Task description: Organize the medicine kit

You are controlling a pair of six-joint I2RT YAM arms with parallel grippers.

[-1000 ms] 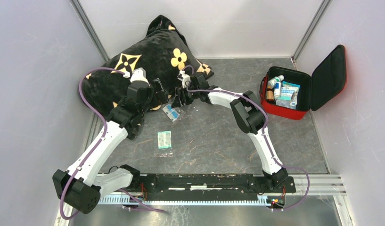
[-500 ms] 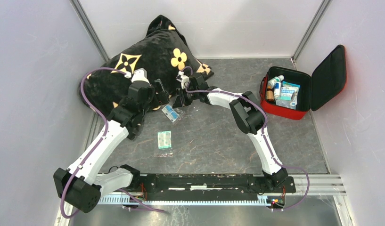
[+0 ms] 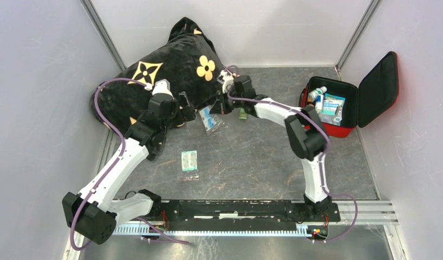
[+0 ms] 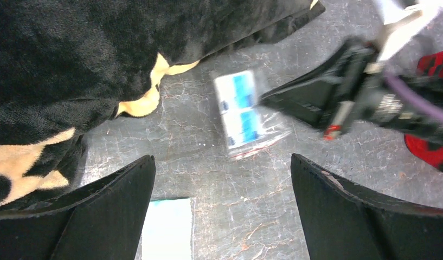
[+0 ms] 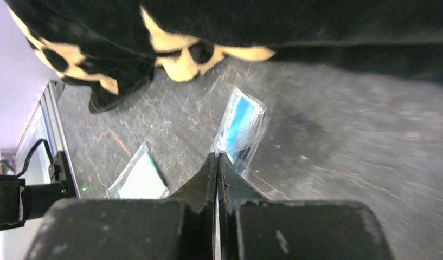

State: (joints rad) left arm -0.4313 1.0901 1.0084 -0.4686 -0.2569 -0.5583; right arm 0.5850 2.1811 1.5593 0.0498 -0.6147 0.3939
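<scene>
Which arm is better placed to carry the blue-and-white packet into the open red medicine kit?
Right. The right arm has its jaws shut on the blue-and-white packet, and the medicine kit stands on the right side. The left arm has open jaws, by the pillow.

table: grey marbled | on it: black pillow, red medicine kit, teal packet

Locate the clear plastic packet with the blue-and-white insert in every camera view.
Top external: clear plastic packet, left of centre, beside the black gold-flowered pillow.
Left wrist: packet upper centre.
Right wrist: packet centre, pinched by the shut right fingers.
Shared landmark: the pillow, along the top of both wrist views.
</scene>
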